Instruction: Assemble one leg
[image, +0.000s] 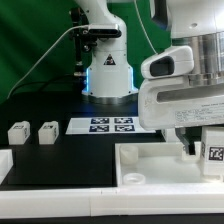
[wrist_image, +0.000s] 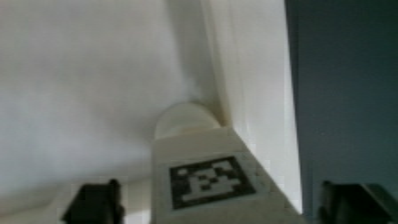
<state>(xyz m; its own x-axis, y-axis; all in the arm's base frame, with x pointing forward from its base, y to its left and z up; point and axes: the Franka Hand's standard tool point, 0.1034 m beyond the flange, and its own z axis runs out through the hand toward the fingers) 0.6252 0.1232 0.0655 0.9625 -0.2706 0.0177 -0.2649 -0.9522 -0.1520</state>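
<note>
Leg (wrist_image: 212, 172): upright against the tray (wrist_image: 89, 90) rim; base blurred
Gripper (wrist_image: 221, 205): fingers (wrist_image: 93, 203) spread beside the leg, not touching; tips cut off

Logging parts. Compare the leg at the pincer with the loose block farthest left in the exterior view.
The leg is at the white tray, inside the open pincer; the block lies on the black table, away from both. The leg's tag shows plainly; the block's cannot be made out. Both are small and white.
</note>
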